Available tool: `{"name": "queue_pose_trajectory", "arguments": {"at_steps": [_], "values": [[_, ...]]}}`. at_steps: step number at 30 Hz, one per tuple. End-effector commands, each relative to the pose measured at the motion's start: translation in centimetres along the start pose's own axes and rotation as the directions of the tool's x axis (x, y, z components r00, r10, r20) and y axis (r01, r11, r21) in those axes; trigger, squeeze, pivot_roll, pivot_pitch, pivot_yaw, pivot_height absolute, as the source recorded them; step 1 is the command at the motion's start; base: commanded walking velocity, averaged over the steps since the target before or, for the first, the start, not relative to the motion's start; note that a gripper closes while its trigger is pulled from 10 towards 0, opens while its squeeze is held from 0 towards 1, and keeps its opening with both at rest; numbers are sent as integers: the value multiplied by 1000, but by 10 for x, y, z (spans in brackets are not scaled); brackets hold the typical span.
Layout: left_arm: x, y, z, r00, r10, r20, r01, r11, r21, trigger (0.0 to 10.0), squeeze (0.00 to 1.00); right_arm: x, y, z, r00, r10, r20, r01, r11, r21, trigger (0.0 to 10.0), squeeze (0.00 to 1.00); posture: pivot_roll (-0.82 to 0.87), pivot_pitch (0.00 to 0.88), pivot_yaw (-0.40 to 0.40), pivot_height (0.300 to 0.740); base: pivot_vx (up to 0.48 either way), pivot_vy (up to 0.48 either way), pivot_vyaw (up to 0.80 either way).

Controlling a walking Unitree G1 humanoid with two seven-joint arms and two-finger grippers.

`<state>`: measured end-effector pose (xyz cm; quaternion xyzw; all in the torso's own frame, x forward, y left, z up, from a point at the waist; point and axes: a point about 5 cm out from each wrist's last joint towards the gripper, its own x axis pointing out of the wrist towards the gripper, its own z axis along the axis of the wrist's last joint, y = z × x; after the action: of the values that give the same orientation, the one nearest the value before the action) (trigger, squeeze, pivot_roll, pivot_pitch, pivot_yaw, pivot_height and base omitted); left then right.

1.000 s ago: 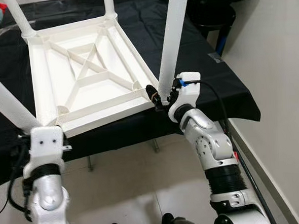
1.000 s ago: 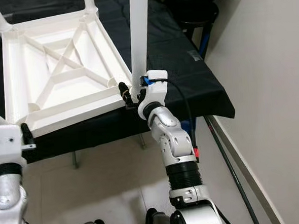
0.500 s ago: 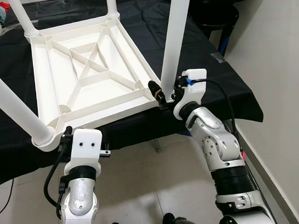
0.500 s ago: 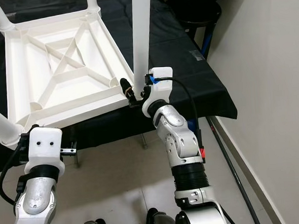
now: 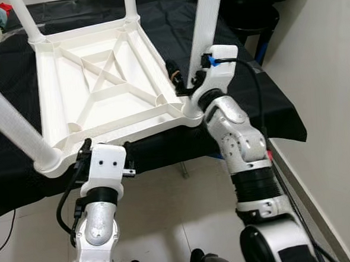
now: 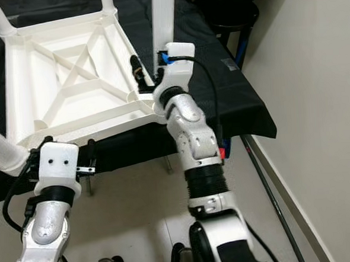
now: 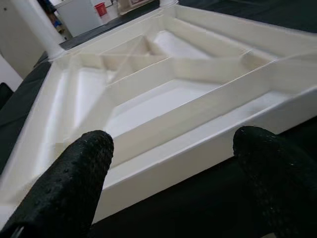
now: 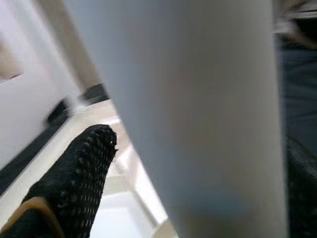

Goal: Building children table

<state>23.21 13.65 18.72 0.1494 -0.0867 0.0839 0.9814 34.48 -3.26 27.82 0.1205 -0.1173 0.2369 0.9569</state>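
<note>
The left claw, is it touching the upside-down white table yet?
Apart. In the left wrist view the left gripper has its two black fingers spread wide, with black cloth showing between them and the table top edge.

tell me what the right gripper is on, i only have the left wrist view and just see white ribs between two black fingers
Observer: The right gripper is around the near right leg of the upturned white table, low down by its corner socket.
Operator: is it actually clamped
Observer: The right wrist view has the leg between both black fingers; I can't confirm contact.
Operator: and my left gripper
Observer: The left gripper is open, facing the table's near edge, beside the near left leg, holding nothing.
Operator: what's the table on
Observer: A surface covered by a black cloth.
</note>
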Motion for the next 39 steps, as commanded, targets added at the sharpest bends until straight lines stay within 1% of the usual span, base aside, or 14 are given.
{"name": "queue_pose_trajectory", "arguments": {"at_steps": [1, 4, 7, 12, 17, 21, 23, 28, 31, 32, 33, 37, 38, 39], "values": [[-1, 0, -3, 1000, 1, -7, -1, 1000, 5, 10000, 0, 0, 50, 1, 985, 172, 8, -172, 983, 72, 10000, 0, 130, 203, -43, 740, 0, 0, 0], [0, 0, -4, 1000, 0, -7, 0, 1000, 2, 10000, 0, -1, 81, 4, 965, 259, 25, -261, 959, 115, 10000, 0, 126, 199, -42, 740, 0, 0, 0], [0, -2, -5, 1000, -5, -11, 5, 1000, -1, 10000, 0, -1, 95, 4, 954, 297, 31, -298, 946, 129, 10000, 0, 128, 196, -50, 740, 0, 0, 0], [-1, -5, -6, 1000, -14, -19, 14, 1000, -5, 10000, 0, 2, 89, -3, 963, 268, 9, -267, 956, 122, 10000, 0, 132, 192, -54, 740, 0, 0, 0], [-3, -9, -11, 999, -31, -37, 30, 999, -15, 10000, 0, -12, 43, -8, 987, 158, -8, -156, 980, 125, 10000, 0, 115, 180, -51, 740, 0, 0, 0], [-2, -11, -11, 998, -44, -38, 43, 999, -19, 10000, 0, -19, 37, -10, 986, 164, 3, -163, 977, 135, 10000, 0, 112, 178, -51, 740, 0, 0, 0], [-2, -15, -12, 997, -62, -40, 61, 998, -21, 10000, 0, -36, 33, -12, 965, 259, 31, -261, 956, 136, 10000, 0, 112, 175, -50, 740, 0, 0, 0], [-2, -15, -13, 997, -64, -41, 64, 998, -17, 10000, 0, -51, 26, -18, 937, 348, -11, -345, 932, 114, 10000, 0, 114, 175, -46, 740, 0, 0, 0], [-2, -16, -14, 996, -80, -39, 79, 997, -21, 10000, 0, -65, 10, -26, 919, 387, -75, -383, 922, 62, 10000, 0, 113, 173, -42, 740, 0, 0, 0], [-2, -17, -14, 995, -93, -40, 92, 995, -31, 10000, 0, -75, -10, -31, 927, 354, -123, -354, 935, 21, 10000, 0, 113, 174, -44, 740, 0, 0, 0], [-2, -18, -15, 995, -96, -41, 94, 995, -35, 10000, 0, -79, -18, -33, 934, 329, -136, -332, 943, 5, 10000, 0, 113, 174, -44, 740, 0, 0, 0], [-2, -18, -15, 994, -100, -42, 99, 994, -37, 10000, 0, -85, -28, -33, 944, 298, -141, -304, 953, -17, 10000, 0, 113, 174, -44, 740, 0, 0, 0], [-4, -22, -16, 991, -127, -48, 124, 991, -53, 10000, 0, -94, -44, -37, 959, 236, -160, -245, 969, -39, 10000, 0, 106, 173, -37, 740, 0, 0, 0], [-4, -22, -16, 991, -127, -48, 124, 991, -53, 10000, 0, -94, -44, -37, 959, 236, -160, -245, 969, -39, 10000, 0, 106, 173, -37, 740, 0, 0, 0]]}}
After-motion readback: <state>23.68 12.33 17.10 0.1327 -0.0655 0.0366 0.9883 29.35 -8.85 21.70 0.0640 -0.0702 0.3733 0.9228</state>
